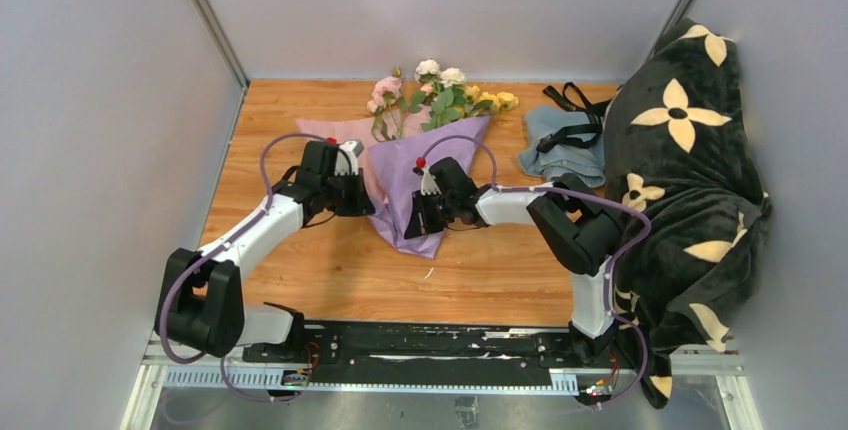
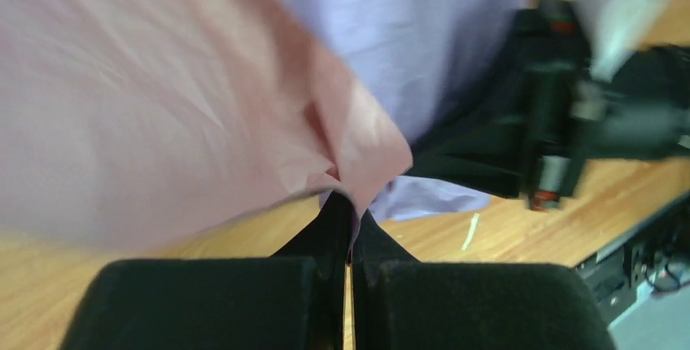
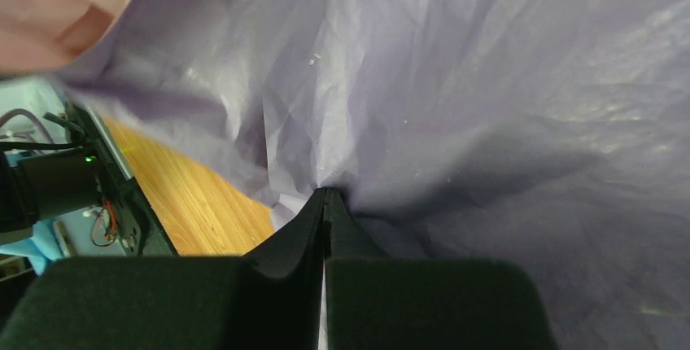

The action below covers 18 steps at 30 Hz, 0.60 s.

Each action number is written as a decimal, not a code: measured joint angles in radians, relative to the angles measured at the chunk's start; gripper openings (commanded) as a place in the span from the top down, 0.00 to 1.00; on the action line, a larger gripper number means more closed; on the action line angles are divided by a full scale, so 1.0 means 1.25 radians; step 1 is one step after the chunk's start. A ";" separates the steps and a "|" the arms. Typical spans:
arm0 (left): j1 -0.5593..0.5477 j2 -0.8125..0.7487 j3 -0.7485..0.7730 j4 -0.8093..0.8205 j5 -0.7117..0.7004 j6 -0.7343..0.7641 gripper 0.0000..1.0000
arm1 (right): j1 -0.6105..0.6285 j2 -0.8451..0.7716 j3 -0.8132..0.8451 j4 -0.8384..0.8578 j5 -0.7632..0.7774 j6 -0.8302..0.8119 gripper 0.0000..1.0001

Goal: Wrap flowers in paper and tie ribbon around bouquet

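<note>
On the table (image 1: 300, 110) the paper (image 1: 395, 190) lies folded over the stems of the flowers (image 1: 440, 95), blooms left exposed beyond it. The left gripper (image 2: 348, 207) pinches its pink edge and the right gripper (image 3: 325, 203) its purple face; we judge this shapes the cone.

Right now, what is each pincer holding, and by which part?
Both hold the paper. The left pincer pinches a fold at the edge of its pink face; the right pincer pinches a crease in its purple face.
</note>
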 measured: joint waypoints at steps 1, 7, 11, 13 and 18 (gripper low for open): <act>-0.027 -0.004 0.020 -0.007 -0.001 0.020 1.00 | -0.003 0.004 0.000 0.009 -0.004 0.013 1.00; -0.194 0.001 0.128 -0.056 -0.045 0.182 1.00 | -0.028 0.039 -0.029 0.124 -0.068 0.121 1.00; -0.296 0.032 0.171 -0.065 -0.089 0.287 1.00 | -0.037 0.045 -0.048 0.173 -0.085 0.174 1.00; -0.336 0.059 0.179 -0.063 -0.106 0.336 1.00 | -0.039 0.045 -0.059 0.193 -0.085 0.193 1.00; -0.388 0.124 0.180 -0.063 -0.127 0.426 1.00 | -0.050 -0.001 -0.115 0.220 -0.062 0.226 1.00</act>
